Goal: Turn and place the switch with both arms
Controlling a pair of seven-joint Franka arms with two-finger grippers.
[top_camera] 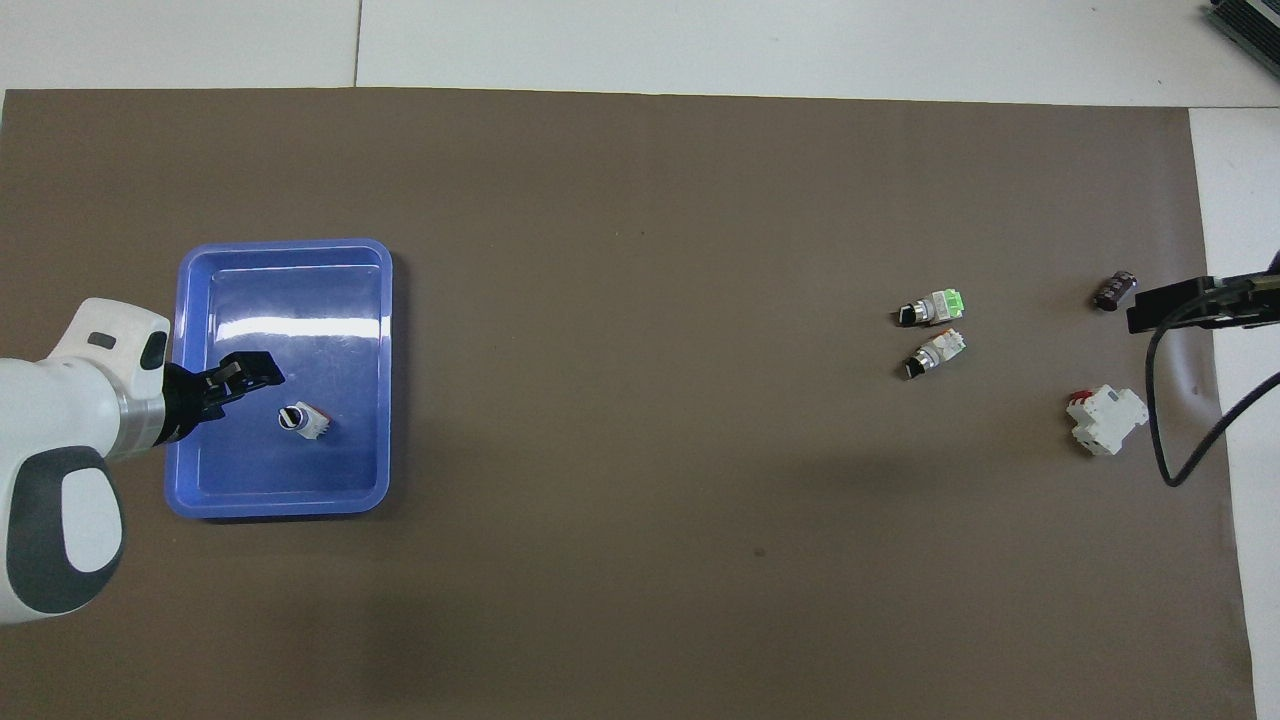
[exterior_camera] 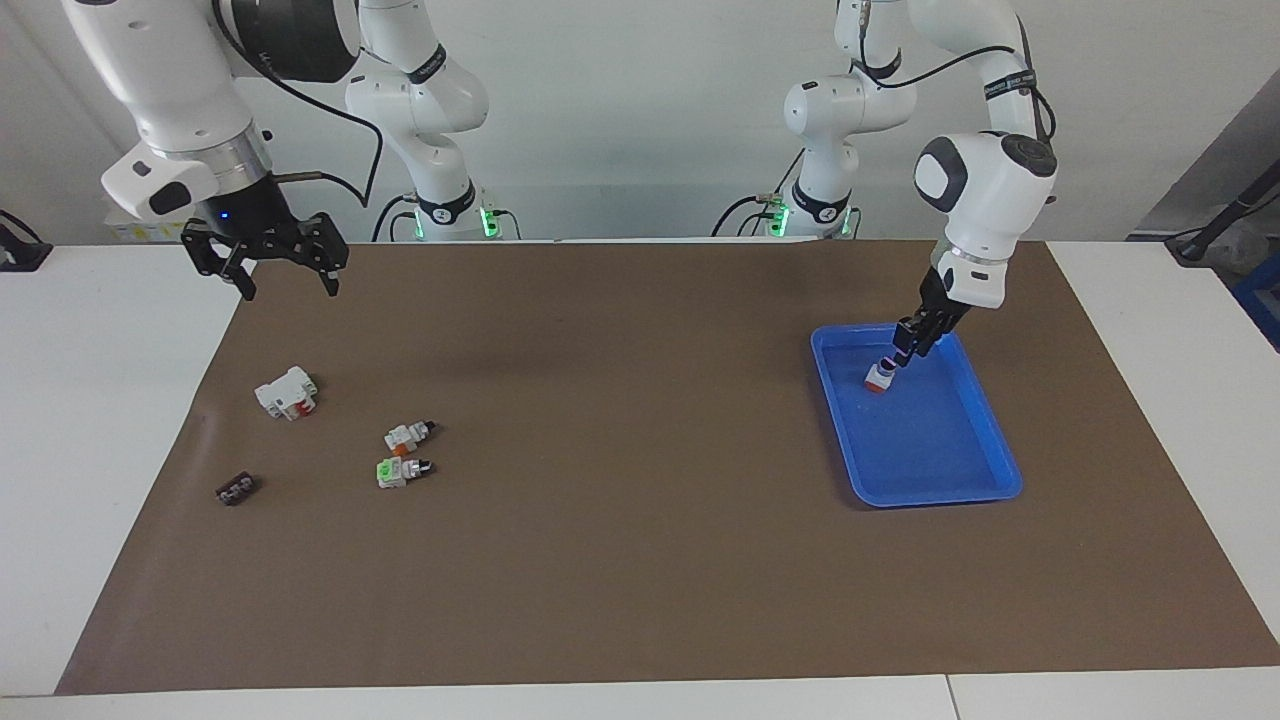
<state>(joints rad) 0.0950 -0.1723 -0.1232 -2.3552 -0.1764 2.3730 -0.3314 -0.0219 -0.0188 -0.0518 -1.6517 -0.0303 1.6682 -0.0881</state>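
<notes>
Switch handling is our concern, and we read the facing view from nine o'clock to three o'clock: the right gripper waits in the air over the mat's edge at about ten o'clock, its fingers spread wide; lower lie the white block, the twin switch and the green-faced switch; at three o'clock the switch stands knob-up in the blue tray, toward the tray's twelve o'clock end, with the left gripper opening above it, not gripping it. We judge the piece light, stiff and smooth, apt to tip or twist, so we would pinch the flat white body, not the round knob
</notes>
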